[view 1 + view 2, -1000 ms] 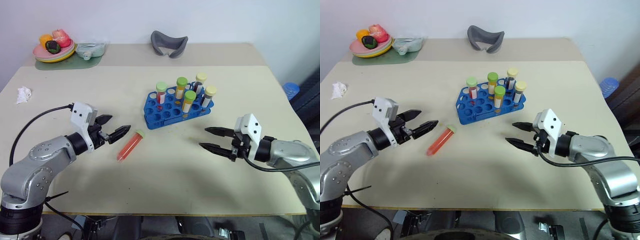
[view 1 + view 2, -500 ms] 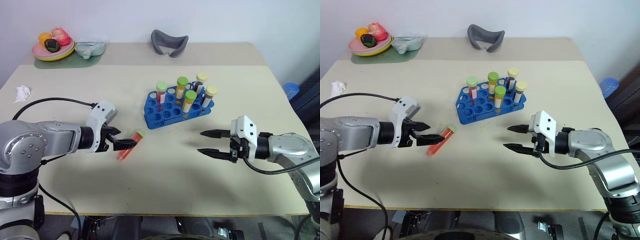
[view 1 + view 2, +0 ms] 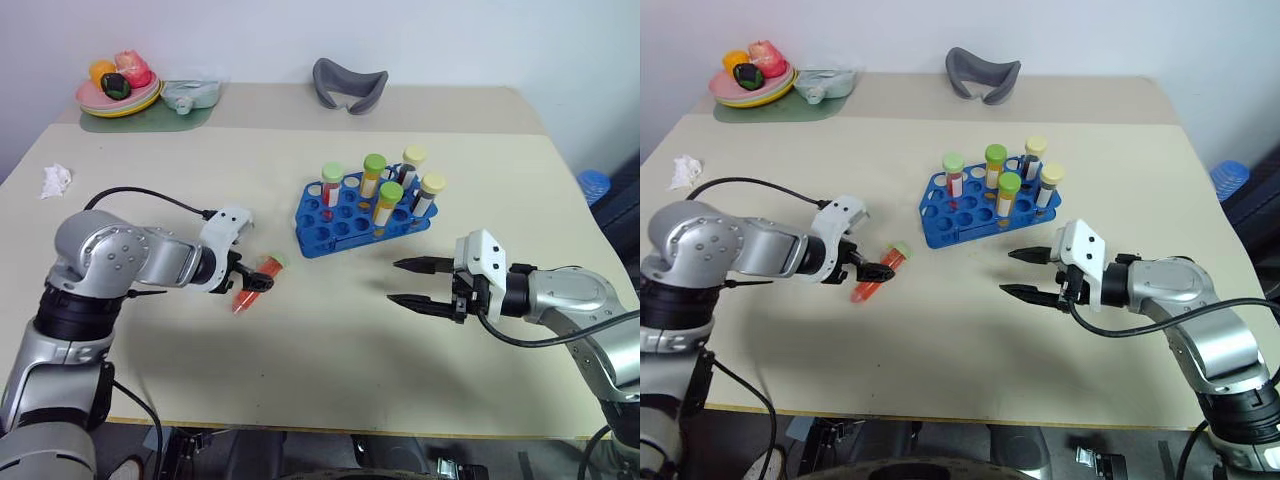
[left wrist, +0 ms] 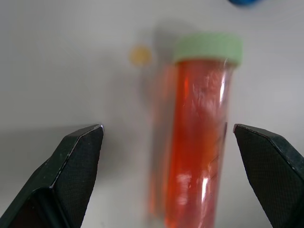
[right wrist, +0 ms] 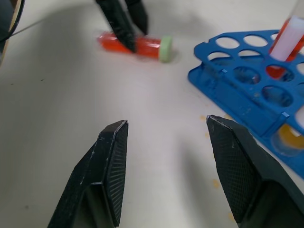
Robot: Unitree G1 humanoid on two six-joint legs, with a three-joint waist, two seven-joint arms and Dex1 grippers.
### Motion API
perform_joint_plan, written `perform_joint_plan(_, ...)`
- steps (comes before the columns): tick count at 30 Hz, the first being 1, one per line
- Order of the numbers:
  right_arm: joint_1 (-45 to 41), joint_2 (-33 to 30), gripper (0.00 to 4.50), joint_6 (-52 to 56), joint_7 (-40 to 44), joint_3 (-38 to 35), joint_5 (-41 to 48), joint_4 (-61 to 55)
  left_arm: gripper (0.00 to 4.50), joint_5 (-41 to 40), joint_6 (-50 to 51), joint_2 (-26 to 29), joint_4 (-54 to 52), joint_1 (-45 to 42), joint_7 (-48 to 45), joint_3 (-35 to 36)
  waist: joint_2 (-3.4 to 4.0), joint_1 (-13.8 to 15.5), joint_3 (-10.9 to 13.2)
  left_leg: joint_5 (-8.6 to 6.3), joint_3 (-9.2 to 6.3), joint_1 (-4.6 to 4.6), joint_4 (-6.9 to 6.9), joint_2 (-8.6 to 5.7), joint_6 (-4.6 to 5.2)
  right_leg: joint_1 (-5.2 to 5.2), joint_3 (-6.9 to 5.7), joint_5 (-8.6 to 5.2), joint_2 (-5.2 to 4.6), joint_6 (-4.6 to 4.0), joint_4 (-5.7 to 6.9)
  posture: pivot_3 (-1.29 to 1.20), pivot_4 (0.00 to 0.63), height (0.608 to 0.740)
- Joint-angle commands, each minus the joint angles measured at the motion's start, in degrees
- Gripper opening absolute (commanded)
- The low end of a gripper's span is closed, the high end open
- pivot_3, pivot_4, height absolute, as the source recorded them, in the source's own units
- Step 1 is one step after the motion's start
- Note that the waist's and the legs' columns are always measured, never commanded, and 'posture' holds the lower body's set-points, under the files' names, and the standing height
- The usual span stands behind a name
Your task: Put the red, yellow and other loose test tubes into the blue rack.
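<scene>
A red test tube (image 3: 256,285) with a pale green cap lies loose on the table, left of the blue rack (image 3: 318,232). My left gripper (image 3: 250,286) points down over it. In the left wrist view this gripper (image 4: 166,128) is open, with one finger on each side of the red tube (image 4: 197,142) and not touching it. The rack holds several upright tubes with green and yellow caps (image 3: 386,192). My right gripper (image 3: 393,282) hovers open and empty over the table, in front and to the right of the rack. The right wrist view shows the rack's corner (image 5: 247,90) and the red tube (image 5: 137,45).
A plate of toy fruit (image 3: 118,92) and a green mat sit at the far left corner. A grey curved object (image 3: 350,85) lies at the back. Crumpled white paper (image 3: 57,178) rests near the left edge. A blue object (image 3: 594,183) is past the right edge.
My left gripper tipped downward and came down onto the red tube, now straddling it. The right gripper has barely moved. The camera view has shifted slightly.
</scene>
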Motion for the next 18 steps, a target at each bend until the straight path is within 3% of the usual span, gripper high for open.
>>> perform_joint_plan(1, 1.98, -0.89, 2.65, -0.01, 0.06, -2.31, 1.18, -3.80, 4.50, 2.75, 0.46, -0.81, 1.45, -3.37, -0.31, -2.70, 0.00, -0.03, 0.00, 0.01, 0.00, 0.00, 0.00, 0.00, -0.01, 0.00, 0.00, 0.00, 0.00, 0.00, 0.00, 0.00, 0.150, 0.740)
perform_joint_plan(8, 4.20, -0.57, 2.65, 0.04, -1.90, -2.91, 0.69, -6.13, 4.50, 8.46, 0.46, -1.59, 4.77, -7.78, -4.70, -7.36, 0.00, -0.24, 0.00, 0.03, 0.00, 0.01, 0.00, -0.01, -0.05, -0.01, -0.01, 0.00, 0.01, 0.00, 0.02, 0.00, 0.150, 0.740)
perform_joint_plan(11, 4.77, -0.69, 2.71, 0.01, -2.33, -3.29, 0.67, -6.68, 3.76, 10.07, 0.46, -1.52, 5.27, -8.16, -6.15, -8.06, 0.00, -0.22, 0.00, 0.03, 0.00, 0.01, 0.01, -0.01, -0.05, 0.00, 0.00, 0.00, 0.01, 0.01, 0.02, 0.00, 0.150, 0.740)
perform_joint_plan(14, 4.64, -0.69, 2.71, 0.12, -2.48, -3.47, 0.78, -6.57, 2.30, 10.88, 0.46, -1.35, 5.51, -7.65, -6.39, -7.79, 0.00, -0.21, 0.00, 0.03, 0.00, 0.01, 0.01, -0.01, -0.05, 0.00, 0.00, 0.00, 0.01, 0.01, 0.02, 0.00, 0.150, 0.740)
perform_joint_plan(18, 3.84, -0.69, 2.71, -0.35, -1.86, -2.96, 0.46, -5.33, 2.30, 9.99, 0.46, -0.57, 5.04, -6.41, -6.07, -6.60, 0.00, -0.27, 0.00, 0.03, 0.00, 0.01, 0.01, -0.01, -0.05, 0.00, 0.00, 0.00, 0.01, 0.01, 0.02, 0.00, 0.150, 0.740)
